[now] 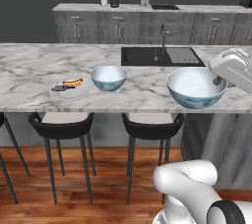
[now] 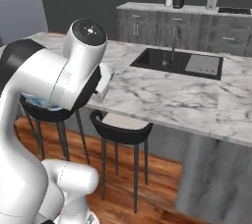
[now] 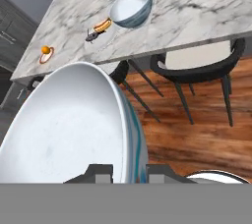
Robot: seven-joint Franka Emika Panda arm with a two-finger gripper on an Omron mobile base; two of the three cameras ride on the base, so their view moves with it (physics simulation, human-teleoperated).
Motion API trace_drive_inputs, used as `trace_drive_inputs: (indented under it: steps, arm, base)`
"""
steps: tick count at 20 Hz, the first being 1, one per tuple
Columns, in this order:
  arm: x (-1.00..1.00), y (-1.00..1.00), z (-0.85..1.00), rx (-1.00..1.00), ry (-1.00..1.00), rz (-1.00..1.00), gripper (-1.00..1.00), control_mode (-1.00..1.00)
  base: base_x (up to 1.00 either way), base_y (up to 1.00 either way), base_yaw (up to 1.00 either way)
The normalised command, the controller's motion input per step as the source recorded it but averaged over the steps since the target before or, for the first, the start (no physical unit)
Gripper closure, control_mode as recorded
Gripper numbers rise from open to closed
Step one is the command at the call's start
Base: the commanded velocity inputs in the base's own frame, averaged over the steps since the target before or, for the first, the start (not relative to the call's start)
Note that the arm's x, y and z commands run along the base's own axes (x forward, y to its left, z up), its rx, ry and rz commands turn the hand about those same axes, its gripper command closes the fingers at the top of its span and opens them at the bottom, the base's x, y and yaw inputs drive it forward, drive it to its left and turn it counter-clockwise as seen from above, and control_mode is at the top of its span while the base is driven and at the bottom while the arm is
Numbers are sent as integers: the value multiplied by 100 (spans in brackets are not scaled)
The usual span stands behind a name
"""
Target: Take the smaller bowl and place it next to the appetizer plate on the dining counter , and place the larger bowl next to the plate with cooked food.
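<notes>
A: Where's the large bowl (image 1: pixel 196 87)?
B: Gripper (image 3: pixel 129 173) pinching its rim, held over the counter (image 1: pixel 29 70) edge, right of the small bowl (image 1: pixel 109 77).
A: Best approach?
B: I'd keep it level and set it just beside the food plate (image 1: pixel 69 87), clear of the small bowl

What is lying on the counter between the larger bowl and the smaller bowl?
Nothing: in the left base view bare marble of the dining counter separates the larger bowl, gripped at its rim, from the smaller bowl.
</notes>
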Motion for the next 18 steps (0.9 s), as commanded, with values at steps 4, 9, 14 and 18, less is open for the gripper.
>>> trace_drive_inputs:
  steps: [4,9,14,18]
  arm:
    - [0,0,0,0,0,0,100,100]
    - [0,0,0,0,0,0,100,100]
    - [0,0,0,0,0,0,100,100]
    - [0,0,0,0,0,0,100,100]
  base:
    - [0,100,-3]
    - [12,100,-6]
    - [32,100,-8]
    - [45,100,-8]
